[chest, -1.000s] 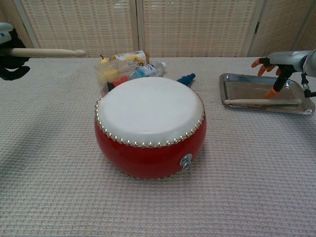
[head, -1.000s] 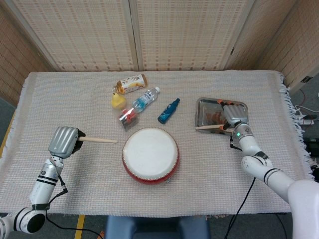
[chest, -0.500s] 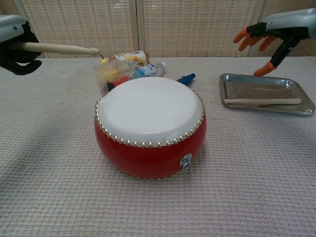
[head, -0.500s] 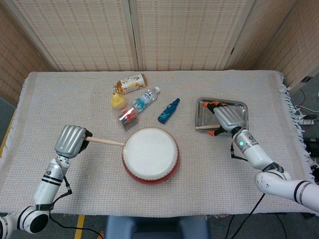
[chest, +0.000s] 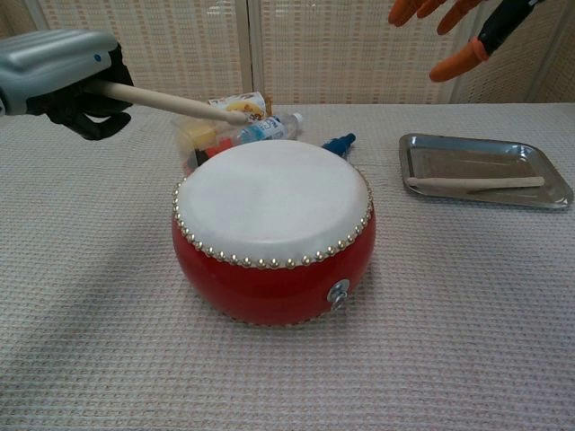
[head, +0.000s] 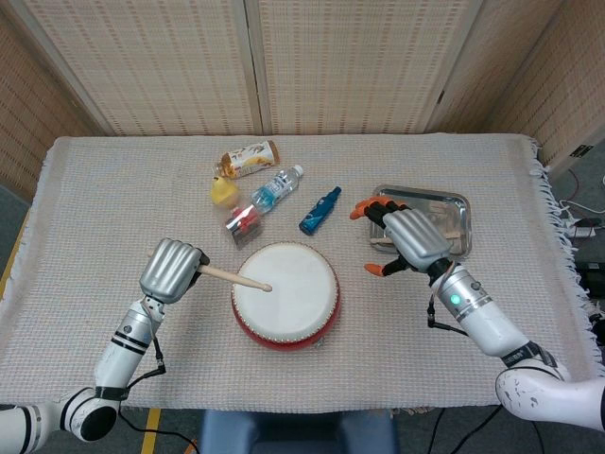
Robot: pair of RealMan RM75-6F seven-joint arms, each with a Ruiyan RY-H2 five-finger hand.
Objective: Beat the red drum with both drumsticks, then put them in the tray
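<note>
The red drum (head: 285, 295) (chest: 272, 229) with its white skin stands at the table's middle front. My left hand (head: 171, 270) (chest: 59, 79) grips a wooden drumstick (head: 234, 277) (chest: 169, 101) whose tip reaches over the left part of the drum skin. A second drumstick (chest: 474, 182) lies in the metal tray (head: 458, 201) (chest: 485, 147) at the right. My right hand (head: 406, 237) (chest: 458, 27) hovers raised between drum and tray, fingers spread, holding nothing. In the head view it hides most of the tray's drumstick.
Behind the drum lie a water bottle (head: 276, 187), a blue bottle (head: 319, 210), a yellow pear-like toy (head: 222, 191), a snack packet (head: 249, 159) and a small clear box (head: 244, 223). A folding screen closes off the table's far side.
My left hand carried its drumstick rightward until the tip came over the drum skin. My right hand rose and moved left toward the drum.
</note>
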